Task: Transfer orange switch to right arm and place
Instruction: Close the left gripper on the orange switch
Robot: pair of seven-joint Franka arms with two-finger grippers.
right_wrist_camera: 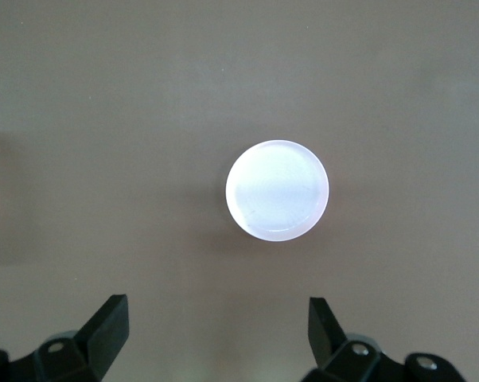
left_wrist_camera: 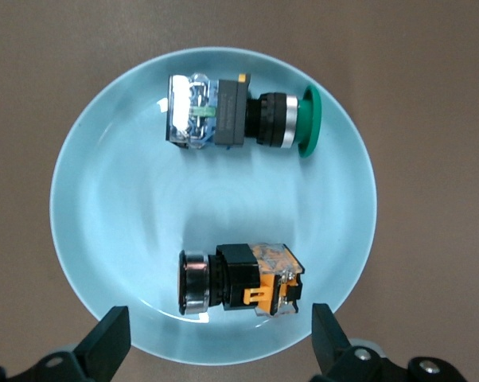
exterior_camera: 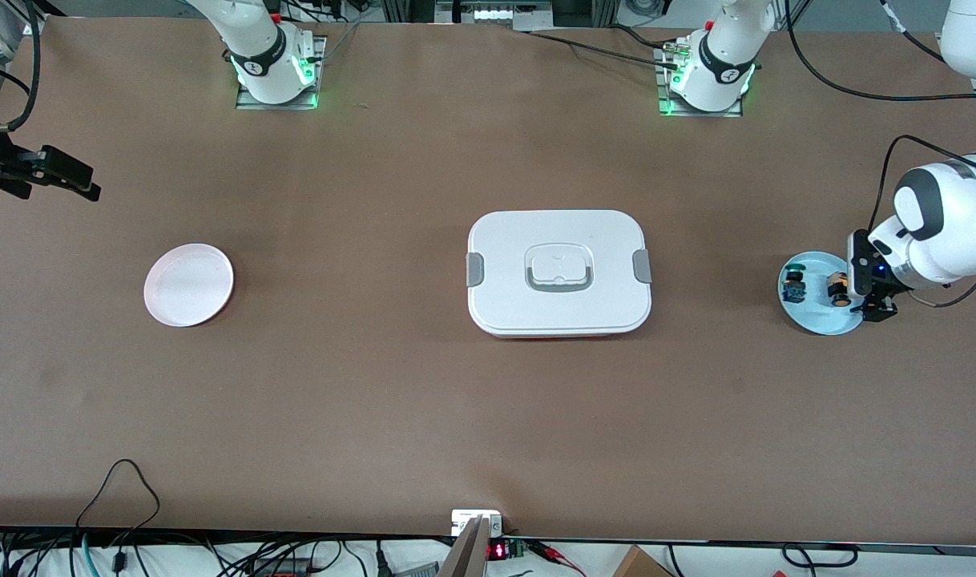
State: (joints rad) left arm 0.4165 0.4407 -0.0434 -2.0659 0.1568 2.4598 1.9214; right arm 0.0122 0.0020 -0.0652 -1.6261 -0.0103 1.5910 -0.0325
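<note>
Left gripper point(left_wrist_camera: 216, 338) hangs low over the edge of the blue plate point(left_wrist_camera: 104, 239) at the left arm's end of the table, jaws spread wide and empty. The orange switch point(left_wrist_camera: 239, 280) lies on its side on that plate, just ahead of the jaws and roughly centred between them, so the jaws must first move forward, and as now turned would span it end to end. The green switch point(left_wrist_camera: 239, 115) lies on the same plate, well clear of the jaws and apart from the orange one; likely no snag.

Right gripper point(right_wrist_camera: 216, 334) waits high over the table at its own end, jaws wide and empty, looking down at the pink plate point(right_wrist_camera: 278, 191), probably the drop spot. The white lidded box point(exterior_camera: 558, 272) sits mid-table between the 2 plates.
</note>
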